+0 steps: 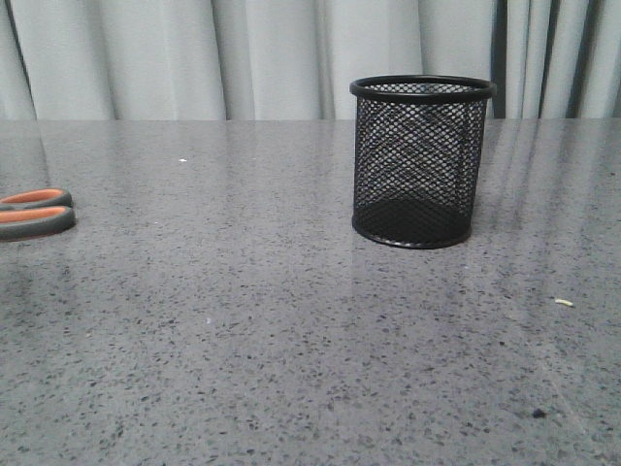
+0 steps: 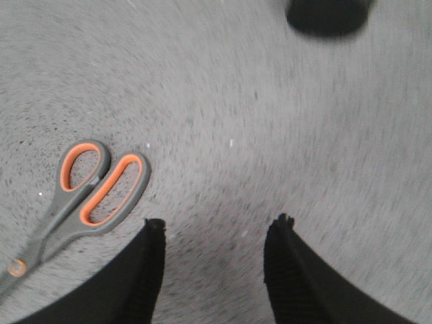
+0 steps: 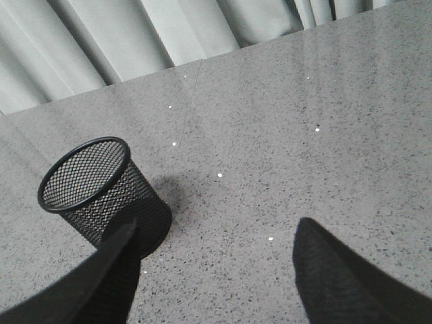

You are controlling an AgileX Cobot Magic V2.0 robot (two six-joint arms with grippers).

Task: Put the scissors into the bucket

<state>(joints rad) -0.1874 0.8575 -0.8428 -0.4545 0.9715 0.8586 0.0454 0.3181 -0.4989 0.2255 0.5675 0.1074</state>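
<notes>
The scissors (image 2: 88, 192) lie flat on the grey speckled table, grey loop handles lined in orange; in the front view only the handles (image 1: 34, 212) show at the left edge. The bucket (image 1: 421, 160), a black wire-mesh cup, stands upright and empty right of centre; it also shows in the right wrist view (image 3: 101, 192) and as a dark blur in the left wrist view (image 2: 329, 15). My left gripper (image 2: 217, 228) is open and empty above the table, just beside the scissors' handles. My right gripper (image 3: 217, 233) is open and empty, beside the bucket.
Pale curtains (image 1: 243, 53) hang behind the table's far edge. A small yellowish crumb (image 1: 564, 302) and a dark speck (image 1: 539, 414) lie on the table at the front right.
</notes>
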